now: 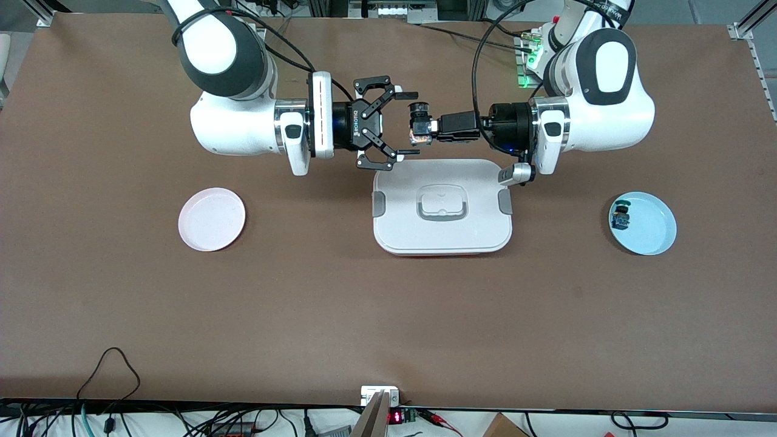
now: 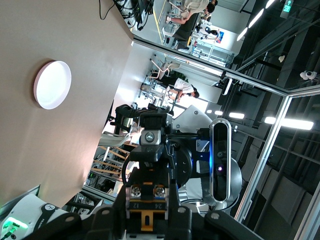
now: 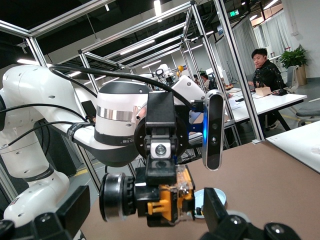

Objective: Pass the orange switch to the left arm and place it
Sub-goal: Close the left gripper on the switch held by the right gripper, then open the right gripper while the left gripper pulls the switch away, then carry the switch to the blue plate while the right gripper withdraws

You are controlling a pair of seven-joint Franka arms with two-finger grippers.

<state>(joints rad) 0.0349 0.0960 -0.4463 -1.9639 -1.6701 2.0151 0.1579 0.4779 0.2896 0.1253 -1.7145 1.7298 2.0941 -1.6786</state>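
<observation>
- The table [image 1: 109,303] carries, from the right arm's end to the left arm's end, a pink plate [image 1: 212,219], the box [image 1: 442,206] in the middle, and a blue plate [image 1: 649,226].
- The box lies shut with its lid handle up. Both tools meet in the air just above the edge of it that is farthest from the front camera.
- The left arm [image 1: 598,91] reaches in level from its base, and the left tool [image 1: 432,128] is clenched on the orange switch [image 1: 420,126], holding it out toward the right arm.
- The right arm [image 1: 243,115] faces it, and the right tool [image 1: 403,124] is released, its fingers spread wide and standing either side of the switch's free end without touching it, as far as the front view shows.
- The right wrist view shows the orange switch [image 3: 150,195] between that tool's own fingertips, orange parts toward the camera.
- The small dark component [image 1: 621,217] with blue and green parts rests on the blue plate and has no part in this step.
- The step in hand looks like the mid-air handover above the box.
- Next, the left tool probably needs to stay clenched on the switch while the right one stays open; then the left arm should carry it clear of the box, most likely to the blue plate.
</observation>
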